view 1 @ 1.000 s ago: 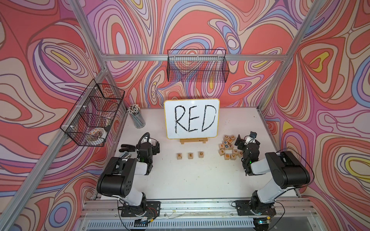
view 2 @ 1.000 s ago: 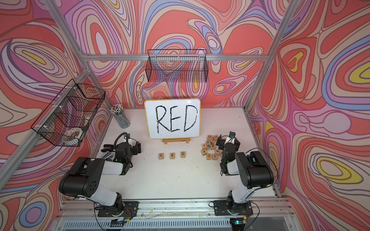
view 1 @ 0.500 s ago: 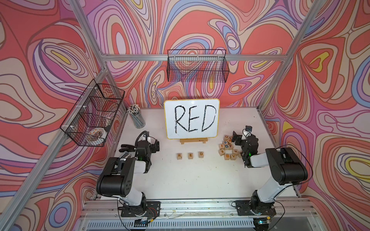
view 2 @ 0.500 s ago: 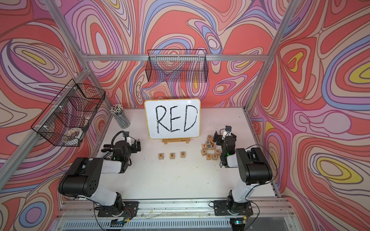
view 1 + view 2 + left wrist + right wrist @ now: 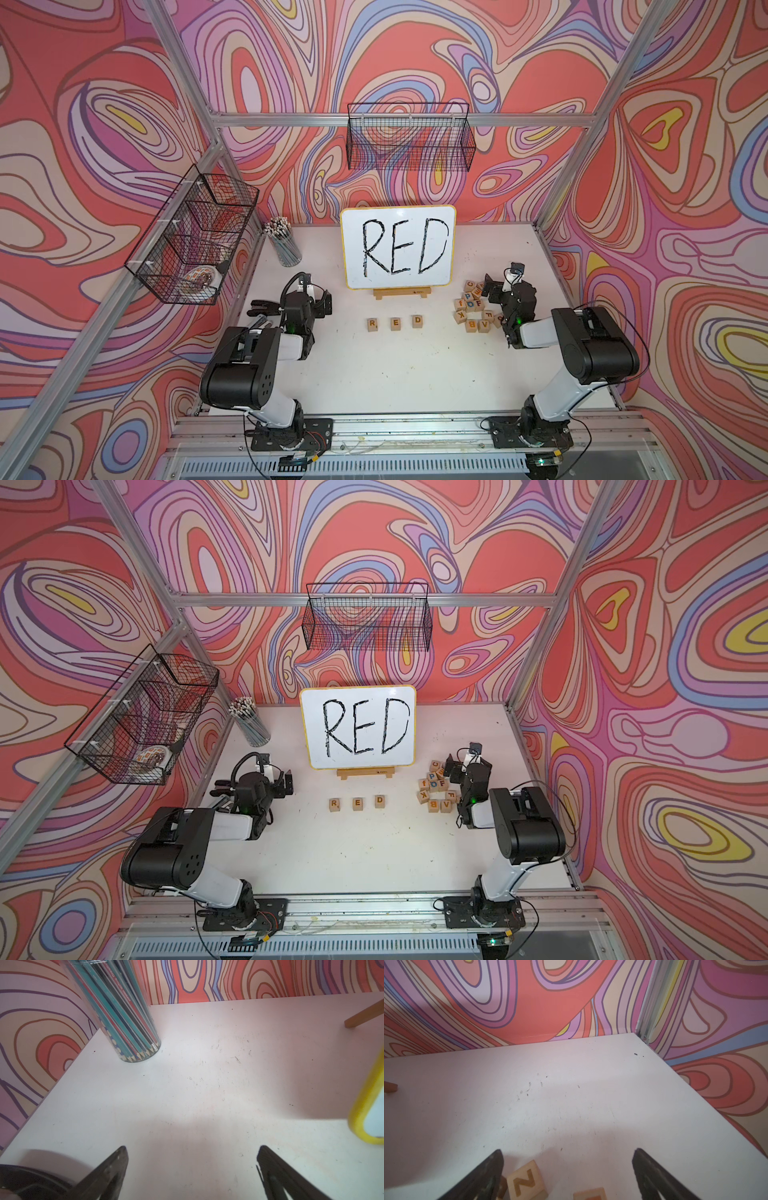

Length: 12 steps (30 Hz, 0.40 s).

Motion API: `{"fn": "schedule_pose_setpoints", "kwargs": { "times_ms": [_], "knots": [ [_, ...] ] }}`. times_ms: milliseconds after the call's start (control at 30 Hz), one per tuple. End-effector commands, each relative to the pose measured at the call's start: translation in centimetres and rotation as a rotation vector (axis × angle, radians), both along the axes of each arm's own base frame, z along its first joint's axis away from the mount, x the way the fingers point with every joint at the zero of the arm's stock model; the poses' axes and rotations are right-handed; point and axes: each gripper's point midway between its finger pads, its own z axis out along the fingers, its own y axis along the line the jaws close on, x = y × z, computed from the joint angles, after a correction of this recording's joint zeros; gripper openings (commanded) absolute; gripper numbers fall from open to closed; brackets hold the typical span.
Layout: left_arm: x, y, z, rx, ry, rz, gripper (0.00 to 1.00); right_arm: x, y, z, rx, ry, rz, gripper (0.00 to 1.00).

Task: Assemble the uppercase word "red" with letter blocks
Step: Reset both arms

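Three letter blocks stand in a row on the white table in front of the board: R [image 5: 372, 324], E [image 5: 395, 323] and D [image 5: 417, 321], also R [image 5: 335, 804], E [image 5: 358, 803] and D [image 5: 379, 801]. My left gripper [image 5: 293, 301] is left of the row, well apart from it, open and empty over bare table [image 5: 192, 1153]. To the right of the row, my right gripper [image 5: 509, 289] hangs open and empty [image 5: 568, 1152] at the far right edge of a pile of other blocks. The R, E and D blocks are outside both wrist views.
A pile of several other letter blocks [image 5: 473, 307] lies right of the row; an N block [image 5: 525, 1183] sits by one right finger. The yellow-rimmed whiteboard [image 5: 397, 249] stands on a wooden easel behind the row. A pencil cup [image 5: 284, 245] stands at back left. Wire baskets hang on the walls.
My right gripper has swung up and toward the back over the block pile and opened slightly wider. The left gripper shifted a little left. The R, E, D row has not moved.
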Motion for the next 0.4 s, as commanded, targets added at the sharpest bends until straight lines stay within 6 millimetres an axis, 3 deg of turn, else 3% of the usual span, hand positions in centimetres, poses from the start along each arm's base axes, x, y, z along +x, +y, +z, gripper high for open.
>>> {"fn": "schedule_pose_setpoints", "kwargs": {
  "times_ms": [0,200,367],
  "knots": [
    [0.4,0.3,1.3,0.002,-0.041,0.012,1.00,-1.1,-1.4,0.3,0.014,-0.041,-0.082,0.98],
    [0.5,0.3,1.3,-0.001,-0.041,0.013,1.00,-2.8,-1.9,1.1,0.022,-0.121,-0.110,0.98],
    [0.5,0.3,1.2,0.000,-0.039,0.012,1.00,-2.8,-1.8,1.2,0.015,-0.126,-0.100,0.98]
  ]
}}
